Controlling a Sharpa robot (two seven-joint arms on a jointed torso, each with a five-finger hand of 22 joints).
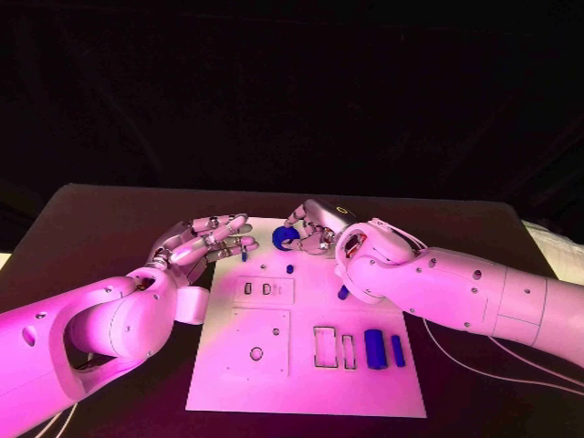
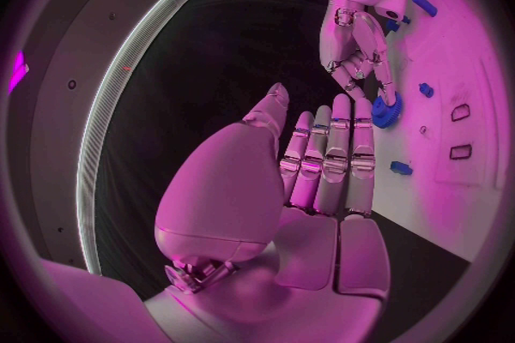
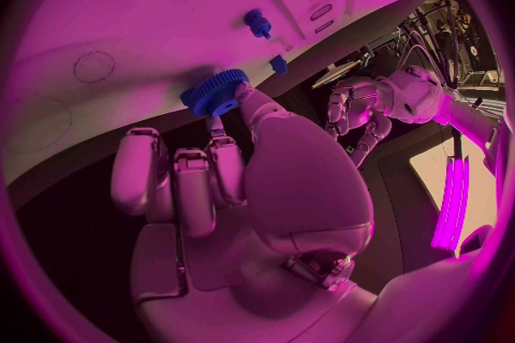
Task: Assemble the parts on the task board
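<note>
The white task board (image 1: 259,379) lies in the middle of the black table. My right hand (image 1: 325,228) pinches a blue toothed gear (image 1: 285,237) between thumb and a finger at the board's far edge; the right wrist view shows the gear (image 3: 215,92) at the thumb tip, and the left wrist view shows the gear (image 2: 386,110) under the right hand (image 2: 360,51). My left hand (image 1: 207,239) hovers at the board's far left corner, fingers (image 2: 333,146) straight and apart, holding nothing. Two blue bars (image 1: 374,349) lie by the slots at the near right.
A small blue peg (image 1: 289,268) and another small piece (image 1: 245,255) sit on the far part of the board, and a blue piece (image 1: 342,292) lies under my right wrist. Rectangular slots (image 1: 327,347) and round holes (image 1: 255,352) mark the board.
</note>
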